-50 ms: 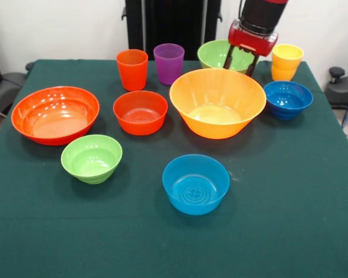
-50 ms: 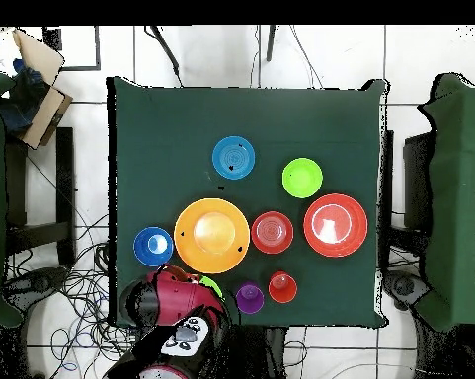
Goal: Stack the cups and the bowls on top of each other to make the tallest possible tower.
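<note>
Bowls (image 1: 217, 103) and cups (image 1: 132, 69) all empty, unstacked, tool (image 1: 241, 61) spread over green bowl (image 1: 216, 54)

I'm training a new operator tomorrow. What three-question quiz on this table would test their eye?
1. True or false: a tower has already been started.
2. Which bowl does the end effector hang over? A) light blue bowl B) far light green bowl C) dark blue bowl
3. Fill in: the purple cup stands between the orange-red cup and the ____ bowl.

Key
1. False: every piece stands alone on the table.
2. B; its fingers are spread over that bowl.
3. Far light green.
</note>
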### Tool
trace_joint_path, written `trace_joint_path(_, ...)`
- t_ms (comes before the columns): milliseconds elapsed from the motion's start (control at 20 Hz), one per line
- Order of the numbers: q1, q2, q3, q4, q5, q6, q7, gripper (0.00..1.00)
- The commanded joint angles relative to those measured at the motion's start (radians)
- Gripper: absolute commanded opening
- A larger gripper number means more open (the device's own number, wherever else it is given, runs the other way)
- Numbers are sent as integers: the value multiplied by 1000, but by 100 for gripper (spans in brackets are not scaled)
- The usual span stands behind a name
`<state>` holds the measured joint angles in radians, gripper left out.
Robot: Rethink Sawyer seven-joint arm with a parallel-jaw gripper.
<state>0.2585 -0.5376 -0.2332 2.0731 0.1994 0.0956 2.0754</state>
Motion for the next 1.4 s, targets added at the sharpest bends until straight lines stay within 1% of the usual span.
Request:
trace_joint_path(50, 10, 40, 47, 34, 44, 34, 200, 100)
trace_joint_path(300, 2, 24, 59, 41, 44, 67, 192, 100)
trace_joint_path(950, -9, 16, 73, 48, 45, 67, 192, 100)
trace_joint_path(1200, -28, 13, 119, 69, 64, 44, 216, 100)
trace_joint_path(1400, -15, 10, 121, 72, 81, 47, 229, 100)
